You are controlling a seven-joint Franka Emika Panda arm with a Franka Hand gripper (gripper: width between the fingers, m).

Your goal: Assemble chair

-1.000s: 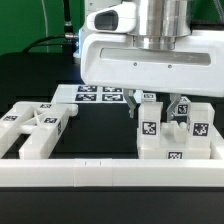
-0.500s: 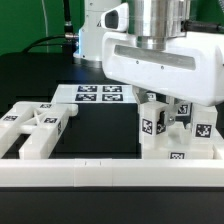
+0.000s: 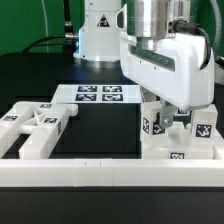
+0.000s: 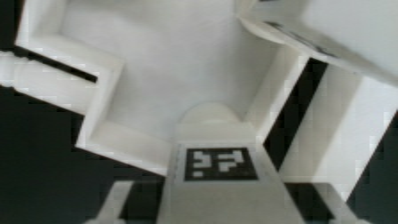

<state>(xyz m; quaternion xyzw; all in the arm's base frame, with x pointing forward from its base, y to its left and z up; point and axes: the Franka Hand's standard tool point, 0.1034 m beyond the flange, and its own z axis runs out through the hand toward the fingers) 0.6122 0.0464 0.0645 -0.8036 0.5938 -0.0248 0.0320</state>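
1 arm hangs over the black table [image 3: 100,130], and its gripper [image 3: 162,110] is down among the chair pieces on the exterior view's right; the jaws are clenched on 1 upright post [image 3: 154,124] of glossy white plastic, whose square tags face the camera. In the wrist view a tagged post [image 4: 219,160] sits inside the grip, with broad white plastic beyond it; I cannot tell from there which piece that is.

The chair lies in 2 groups, well apart. The right-hand group [image 3: 178,150] shows 5 tags: 2 on the held post, 1 just behind that post, 1 on a second upright [image 3: 203,127] just beside it to the right, and 1 low on the near face of the base block [image 3: 176,155] that both uprights stand against. The left-hand group is 1 flat open frame piece [image 3: 35,125] lying on the table; it shows 4 tags.

Farther back, between the 2 groups, lies the marker board [image 3: 100,94]; at least 4 of its tags are clear of the arm. 1 long low white rail [image 3: 100,175] runs across the near edge, in front of both groups.
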